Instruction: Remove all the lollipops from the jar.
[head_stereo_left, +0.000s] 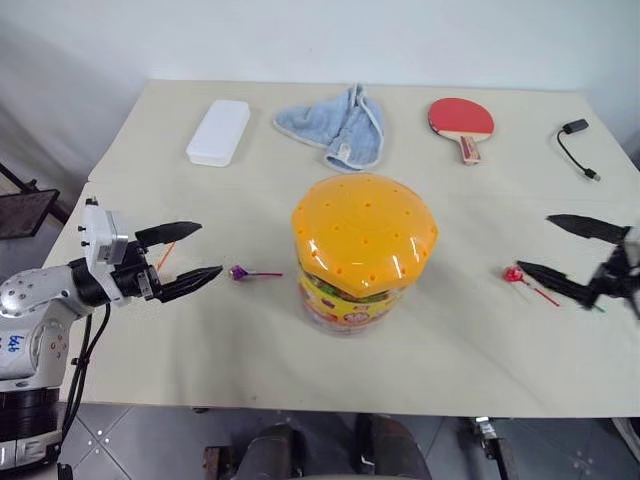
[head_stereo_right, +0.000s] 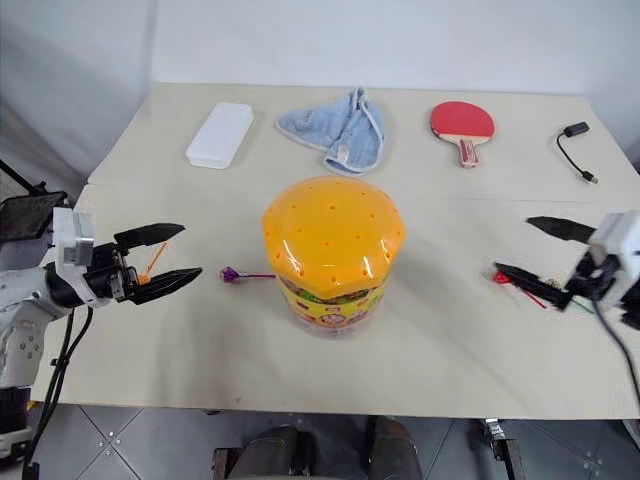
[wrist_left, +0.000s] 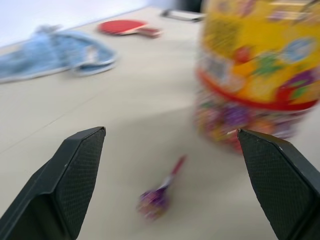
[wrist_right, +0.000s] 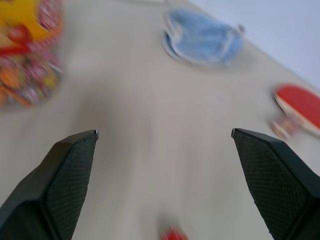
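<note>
Both black grippers, left (head_stereo_left: 192, 260) and right (head_stereo_left: 560, 250), gape wide, holding nothing. Light purple-wrapped lollipop (head_stereo_left: 240, 272) beside the big orange-lidded clear plastic jar (head_stereo_left: 362, 250): pinch its thin stick.

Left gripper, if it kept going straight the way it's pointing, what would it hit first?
Probably the purple-wrapped lollipop lying on the table ahead of the open left gripper, though it may pass above it. Beyond stands the clear plastic jar with the orange domed lid.
</note>
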